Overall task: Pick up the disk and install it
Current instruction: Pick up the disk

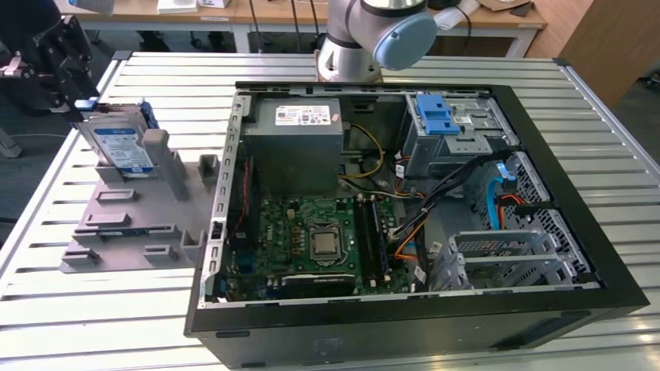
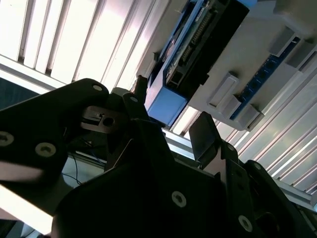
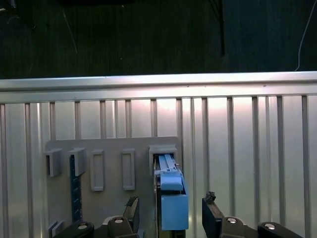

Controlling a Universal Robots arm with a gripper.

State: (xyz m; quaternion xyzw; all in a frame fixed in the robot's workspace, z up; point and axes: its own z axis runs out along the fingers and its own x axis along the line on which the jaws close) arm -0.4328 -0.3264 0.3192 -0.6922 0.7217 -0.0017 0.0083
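Fingers (image 3: 212, 215) of my gripper (image 3: 171, 210) stand well apart, one on each side of the disk (image 3: 173, 198), with a clear gap between each finger and the disk's blue end. I hold nothing and touch nothing. In the second wrist view the same spread shows: the two dark fingers reach toward the blue end piece, and neither has met it.

In the exterior view my gripper hangs at the exterior view's left, just over the upper end of the disk. The disk stands on edge, leaning a little, in a slot of the grey holder (image 1: 124, 209). Its blue-and-white label faces outward and its blue rails run along its sides. The holder lies flat on the slatted metal table (image 1: 598, 100), just beside the open computer case (image 1: 413, 325).

The case lies on its side with its inner parts showing. Inside it, toward the exterior view's right, sits the grey drive bay (image 1: 459, 139) with its blue latch (image 1: 438, 116). The bay is well apart from the disk.
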